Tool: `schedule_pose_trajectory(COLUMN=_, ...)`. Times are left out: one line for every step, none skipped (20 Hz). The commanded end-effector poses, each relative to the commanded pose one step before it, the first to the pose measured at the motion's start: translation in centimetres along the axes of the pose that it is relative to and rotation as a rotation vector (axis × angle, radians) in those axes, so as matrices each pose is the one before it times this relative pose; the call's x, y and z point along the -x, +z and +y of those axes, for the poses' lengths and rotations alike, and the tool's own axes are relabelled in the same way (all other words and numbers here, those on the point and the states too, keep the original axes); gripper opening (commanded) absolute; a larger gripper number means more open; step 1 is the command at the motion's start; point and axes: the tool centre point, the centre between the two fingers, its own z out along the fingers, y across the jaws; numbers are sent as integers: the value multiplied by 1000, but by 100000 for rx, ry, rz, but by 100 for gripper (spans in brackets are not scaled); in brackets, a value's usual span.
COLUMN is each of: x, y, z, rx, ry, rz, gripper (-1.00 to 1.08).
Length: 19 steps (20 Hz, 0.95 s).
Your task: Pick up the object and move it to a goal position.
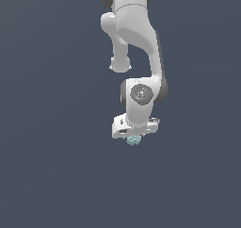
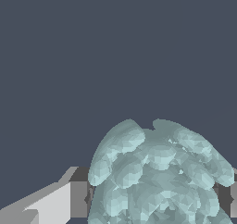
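The object point(image 1: 134, 140) is a small pale teal-blue bumpy blob directly under the white hand of my gripper point(image 1: 135, 136), in the middle of the exterior view. In the wrist view the object point(image 2: 157, 172) fills the space between my gripper's point(image 2: 155, 207) two dark finger pads point(image 2: 79, 199), touching them on both sides. The gripper is shut on it. The fingers themselves are hidden behind the hand in the exterior view. I cannot tell from either view whether the object rests on the surface or hangs above it.
A plain dark blue-grey surface point(image 1: 47, 151) surrounds the arm in both views. The white arm point(image 1: 141, 38) comes down from the upper middle of the exterior view.
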Motion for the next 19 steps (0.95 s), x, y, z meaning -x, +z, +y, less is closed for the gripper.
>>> schedule_pose_trajectory(x=-925, y=-1122, z=-1586, rx=-14, ry=-76, rz=67, gripper=-100)
schedule_pose_trajectory(x=-406, y=-471, z=-663, rx=0, ry=0, rz=0, gripper=-100)
schedule_pose_trajectory(x=-418, y=-479, z=-674, rx=0, ry=0, rz=0, gripper=-100)
schedule_pose_trajectory(x=-400, y=-449, z=-633, rx=0, ry=0, rz=0, gripper=-100)
schedule_pose_trajectory(x=-365, y=-400, z=-563, rx=0, ry=0, rz=0, gripper=-100)
schedule_pose_trajectory(x=-330, y=-354, z=-498, rx=0, ry=0, rz=0, gripper=-100)
schedule_pose_trajectory(x=-296, y=-312, z=-440, rx=0, ry=0, rz=0, gripper=-100)
schedule_pose_trajectory(x=-263, y=-275, z=-387, rx=0, ry=0, rz=0, gripper=-100)
schedule_pose_trajectory(x=-232, y=-241, z=-339, rx=0, ry=0, rz=0, gripper=-100)
schedule_pose_trajectory(x=-208, y=-175, z=-292, rx=-9, ry=2, rz=-48, gripper=-100)
schedule_pose_trajectory(x=-175, y=-178, z=-250, rx=0, ry=0, rz=0, gripper=-100)
schedule_pose_trajectory(x=-149, y=-147, z=-208, rx=0, ry=0, rz=0, gripper=-100)
schedule_pose_trajectory(x=-123, y=-118, z=-166, rx=0, ry=0, rz=0, gripper=-100)
schedule_pose_trajectory(x=-99, y=-89, z=-125, rx=0, ry=0, rz=0, gripper=-100)
schedule_pose_trajectory(x=-75, y=-60, z=-85, rx=0, ry=0, rz=0, gripper=-100)
schedule_pose_trajectory(x=-51, y=-32, z=-45, rx=0, ry=0, rz=0, gripper=-100)
schedule_pose_trajectory(x=-28, y=-4, z=-6, rx=0, ry=0, rz=0, gripper=-100)
schedule_pose_trajectory(x=-4, y=23, z=33, rx=0, ry=0, rz=0, gripper=-100)
schedule_pose_trajectory(x=7, y=23, z=32, rx=0, ry=0, rz=0, gripper=-100)
